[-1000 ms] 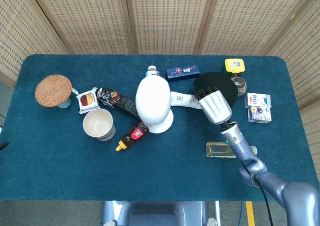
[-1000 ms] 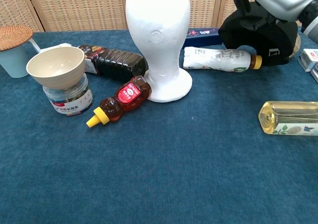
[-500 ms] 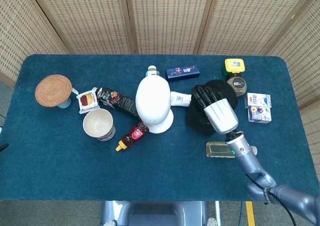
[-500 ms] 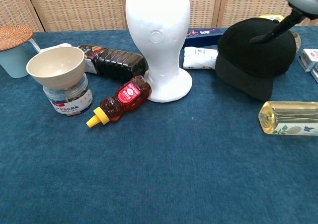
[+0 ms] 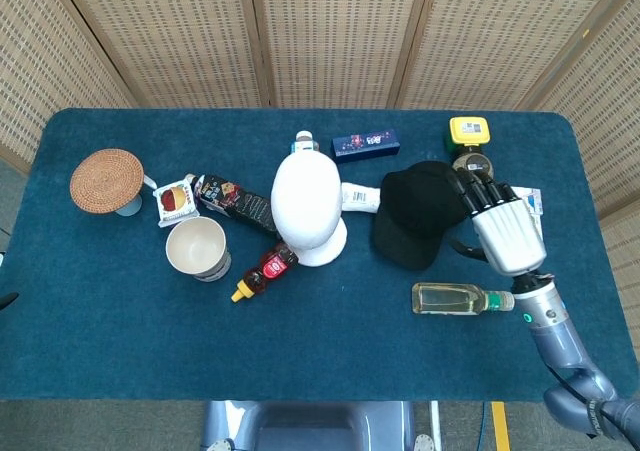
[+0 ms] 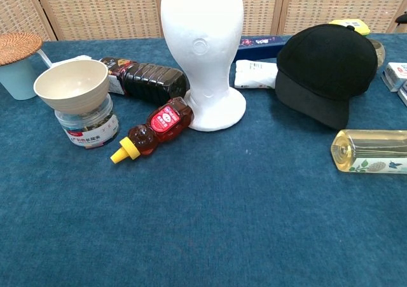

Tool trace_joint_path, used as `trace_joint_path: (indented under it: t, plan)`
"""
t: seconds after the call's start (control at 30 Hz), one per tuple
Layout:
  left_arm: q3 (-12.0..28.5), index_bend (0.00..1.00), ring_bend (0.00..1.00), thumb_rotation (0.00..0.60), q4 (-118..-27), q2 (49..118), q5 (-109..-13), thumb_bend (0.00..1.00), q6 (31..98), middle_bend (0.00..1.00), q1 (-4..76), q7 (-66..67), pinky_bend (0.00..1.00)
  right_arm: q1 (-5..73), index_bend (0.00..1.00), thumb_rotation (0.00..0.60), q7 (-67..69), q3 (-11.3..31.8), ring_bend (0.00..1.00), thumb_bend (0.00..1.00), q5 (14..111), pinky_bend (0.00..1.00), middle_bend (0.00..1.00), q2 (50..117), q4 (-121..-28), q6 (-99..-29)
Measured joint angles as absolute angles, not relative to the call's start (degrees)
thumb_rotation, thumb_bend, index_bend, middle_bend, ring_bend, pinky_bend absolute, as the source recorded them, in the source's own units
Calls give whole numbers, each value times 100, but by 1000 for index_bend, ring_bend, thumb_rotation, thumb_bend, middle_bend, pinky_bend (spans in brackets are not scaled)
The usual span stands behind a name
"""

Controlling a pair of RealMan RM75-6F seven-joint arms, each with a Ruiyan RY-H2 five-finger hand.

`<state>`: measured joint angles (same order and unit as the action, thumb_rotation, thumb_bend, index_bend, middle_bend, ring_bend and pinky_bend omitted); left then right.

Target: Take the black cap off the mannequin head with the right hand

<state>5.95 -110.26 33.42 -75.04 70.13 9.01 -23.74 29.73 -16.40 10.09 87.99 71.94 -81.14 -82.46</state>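
The cap (image 5: 418, 212) lies on the tabletop (image 5: 330, 341), crown up, just right of the bare head (image 5: 308, 203) and clear of it. In the chest view the cap (image 6: 327, 67) rests with its brim toward the camera, overlapping one end of the white bottle (image 6: 257, 74) behind it. Judged from this layout, removal is complete and only withdrawal of the arm remains.

The right hand (image 5: 503, 229) hovers just right of the cap, fingers spread, holding nothing. The fingertips (image 5: 470, 188) sit close to the cap's right edge; contact cannot be confirmed from the head view, and the chest view does not show the hand. The left hand is not in view.

Risks from this state:

- Snagging: if a fingertip catches the fabric during retraction, the cap drags to the right toward the boxes (image 5: 518, 214) and the jar (image 5: 470, 146)
- Collision: the oil bottle (image 5: 455, 297) lies just nearer the robot than the hand, beside the wrist. A low or inward retraction path can roll it
- Instability: the cap partly rests on the white bottle, so a nudge can tip or slide it
- Head disturbance: unlikely, since the head stands well apart from the hand

Recommended precaution: lift the hand vertically before any lateral travel
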Motion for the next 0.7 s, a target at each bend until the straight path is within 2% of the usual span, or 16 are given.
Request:
trace_joint_path:
  t: [0.2, 0.4, 0.57, 0.7]
  plan:
    - [490, 65, 0, 600, -10922, 3775, -7794, 95, 7521, 0, 694, -2116, 136, 2486, 89, 404, -964, 1011, 140, 0, 8359, 309, 127, 6889, -8265, -8415]
    - [443, 66, 0, 600, -10562, 4573, -7996, 95, 8095, 0, 494, -1863, 132, 1812, 110, 398, -66, 906, 126, 0, 8138, 243, 130, 6827, -8071, -8814]
    - [443, 66, 0, 600, -10123, 5172, -8061, 95, 8421, 0, 377, -1671, 125, 1294, 116, 404, 107, 873, 95, 0, 7947, 181, 114, 6956, -7854, -9288]
    - [471, 66, 0, 600, -9827, 5491, -8109, 95, 8637, 0, 320, -1635, 122, 1060, 116, 434, 37, 762, 42, 0, 7887, 116, 70, 6911, -7989, -9317]
